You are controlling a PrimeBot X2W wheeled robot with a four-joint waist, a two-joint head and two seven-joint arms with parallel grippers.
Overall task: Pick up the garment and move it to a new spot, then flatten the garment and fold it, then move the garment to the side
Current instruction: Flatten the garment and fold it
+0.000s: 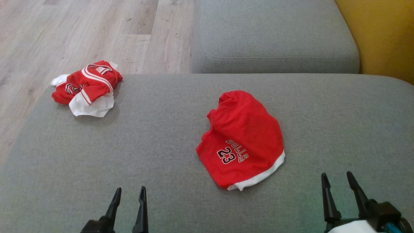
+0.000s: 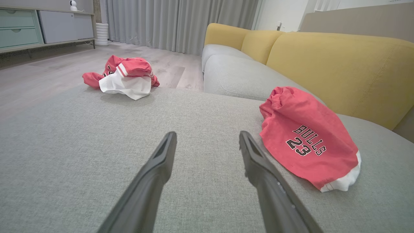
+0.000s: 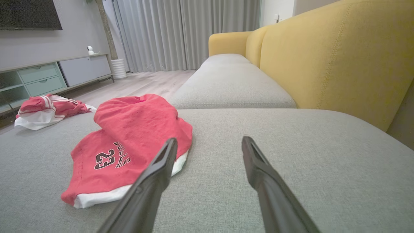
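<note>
Head view: nearest us, the left gripper [image 1: 130, 190] and the right gripper [image 1: 336, 176] sit low at the near edge of the grey seat cushion [image 1: 161, 145]. Both have their fingers parted, hold nothing and touch nothing. We judge this a ready stance on either side of the work. The red garment [image 1: 242, 139], printed "BULLS 23", lies loosely heaped mid-cushion, nearer the right gripper. A second, crumpled red-and-white garment [image 1: 85, 87] lies well apart at the far left corner.

Left wrist view: the fingers stand wide apart over bare cushion. The red garment lies beside the right-hand finger and is not gripped.

Right wrist view: the fingers are again spread and empty. One finger overlaps the garment's white hem in this view, and we cannot tell whether it touches. We judge that the pick-up has not yet begun.
</note>
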